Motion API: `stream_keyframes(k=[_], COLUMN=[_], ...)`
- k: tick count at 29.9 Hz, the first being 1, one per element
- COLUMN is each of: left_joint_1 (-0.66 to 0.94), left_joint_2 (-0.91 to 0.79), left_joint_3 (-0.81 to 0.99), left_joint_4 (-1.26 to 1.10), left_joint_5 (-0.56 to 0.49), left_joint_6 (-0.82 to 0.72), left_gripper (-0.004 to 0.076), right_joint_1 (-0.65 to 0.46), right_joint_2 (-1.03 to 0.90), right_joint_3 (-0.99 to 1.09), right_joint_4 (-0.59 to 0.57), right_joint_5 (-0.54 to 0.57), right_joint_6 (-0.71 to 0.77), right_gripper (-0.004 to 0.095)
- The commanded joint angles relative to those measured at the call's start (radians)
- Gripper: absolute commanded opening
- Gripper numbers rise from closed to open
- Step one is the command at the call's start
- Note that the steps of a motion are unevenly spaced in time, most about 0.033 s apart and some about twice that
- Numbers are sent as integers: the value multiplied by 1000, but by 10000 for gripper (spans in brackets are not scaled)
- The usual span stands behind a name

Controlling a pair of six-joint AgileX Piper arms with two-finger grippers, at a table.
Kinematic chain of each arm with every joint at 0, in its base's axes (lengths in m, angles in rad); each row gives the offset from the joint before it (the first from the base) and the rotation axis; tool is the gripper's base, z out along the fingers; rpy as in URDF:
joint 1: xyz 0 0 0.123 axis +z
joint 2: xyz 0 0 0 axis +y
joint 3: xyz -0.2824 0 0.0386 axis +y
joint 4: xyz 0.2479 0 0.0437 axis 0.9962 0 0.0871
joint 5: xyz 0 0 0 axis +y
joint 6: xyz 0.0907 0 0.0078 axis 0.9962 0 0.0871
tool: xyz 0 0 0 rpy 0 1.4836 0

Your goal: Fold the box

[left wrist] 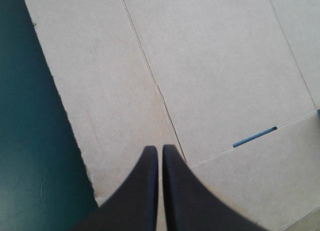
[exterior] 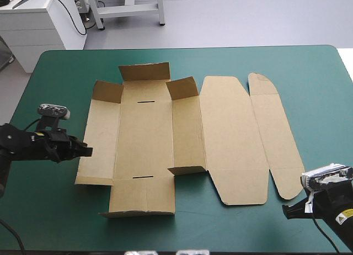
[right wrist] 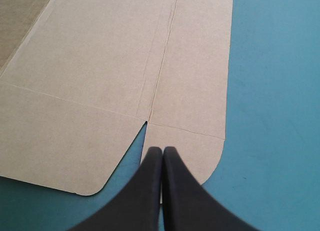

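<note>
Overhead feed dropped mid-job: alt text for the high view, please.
The brown box lies unfolded on the teal-green table, flaps at its far end raised. The left gripper points at its left edge; the right gripper sits off its near right corner.

The teal-green cover (exterior: 309,73) lies flat (far corners rounded), apparently smooth throughout.

My left arm (exterior: 25,143) is black, made of blocky parts, with a small yellow mark (exterior: 37,135) on its side. My right arm (exterior: 336,211) is black too and carries a pale label (exterior: 347,215) with a yellow sign. My left gripper (left wrist: 156,149) and my right gripper (right wrist: 159,150) each have two broad, smooth black fingers (left wrist: 132,193), straight and blocky, with blunt tips.
</note>
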Motion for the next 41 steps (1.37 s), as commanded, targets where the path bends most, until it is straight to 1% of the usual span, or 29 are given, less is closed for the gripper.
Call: stream_keyframes(k=[1,4,7,10,13,17,19,21,23,24,27,29,30,34,41], left_joint_1=[170,317,448,535,549,549,549,549,549,549,549,549,549,534,386], left_joint_2=[-2,11,28,62,102,146,164,180,190,192,210,229,244,317,444], left_joint_3=[-32,-32,-32,-32,-32,-32,-32,-32,-32,-32,-32,-32,-32,-32,-32], left_joint_4=[-190,-245,-309,-308,-301,-301,-308,-334,-348,-349,-357,-368,-373,-393,-371], left_joint_5=[67,116,139,169,205,166,167,169,169,169,167,167,175,210,219], left_joint_6=[118,153,173,218,218,211,209,209,209,209,200,185,177,168,203], left_gripper=[18,18,18,18,18,18,26,69,146,215,383,445,458,459,459], right_joint_1=[-8,-8,-8,-8,-8,-8,-8,-8,-8,-8,-8,-8,-8,-8,-8], right_joint_2=[6,6,6,6,6,6,6,6,6,6,6,6,6,6,6], right_joint_3=[-25,-25,-25,-25,-25,-25,-25,-25,-25,-25,-25,-25,-25,-25,-25], right_joint_4=[10,10,10,10,10,10,10,10,10,10,10,10,10,10,10], right_joint_5=[-62,-60,-60,-67,-59,-64,-64,-64,-64,-64,-64,-64,-64,-64,-64], right_joint_6=[-12,-12,-24,-41,-41,-44,-44,-44,-44,-44,-44,-44,-44,-44,-44], right_gripper=[-21,-21,-21,-21,-21,-21,-21,-21,-21,-21,-21,-21,-21,-21,-21])
